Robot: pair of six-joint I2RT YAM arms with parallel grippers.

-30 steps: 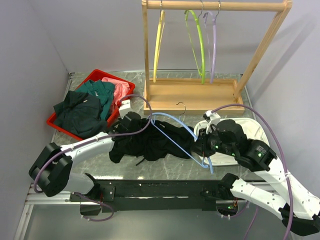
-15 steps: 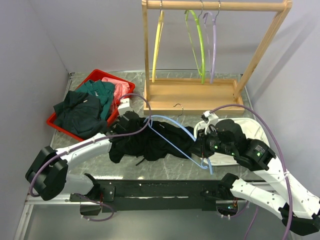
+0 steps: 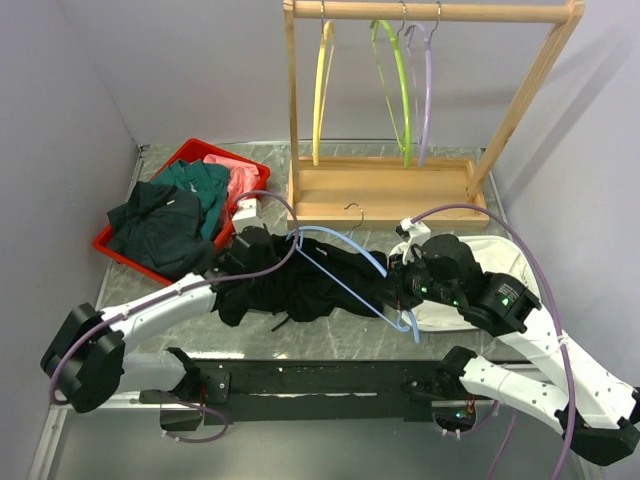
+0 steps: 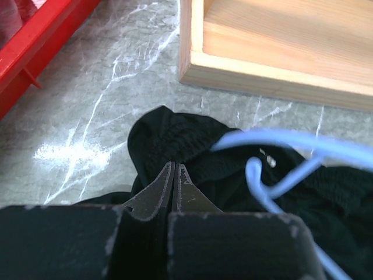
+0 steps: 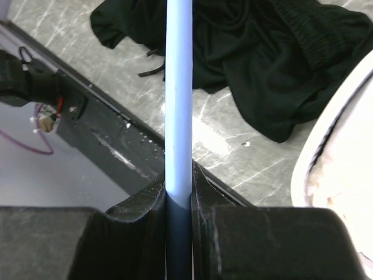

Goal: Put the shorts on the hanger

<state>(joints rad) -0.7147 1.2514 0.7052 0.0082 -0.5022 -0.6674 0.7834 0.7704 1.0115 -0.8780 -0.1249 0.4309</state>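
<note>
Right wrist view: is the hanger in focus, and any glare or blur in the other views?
Right wrist: hanger bar slightly soft near the lens, shorts behind it sharp. Left wrist: bright glare-like patch on the table, hanger blurred. Top external: even light, soft shadows.

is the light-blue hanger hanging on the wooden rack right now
No, the light-blue hanger is held up above the black shorts, its bar clamped in the right end effector.

I see the grey marbled table carrying a red bin at far left, a wooden rack at the back, black shorts crumpled mid-table, and a white tray just right of them.
</note>
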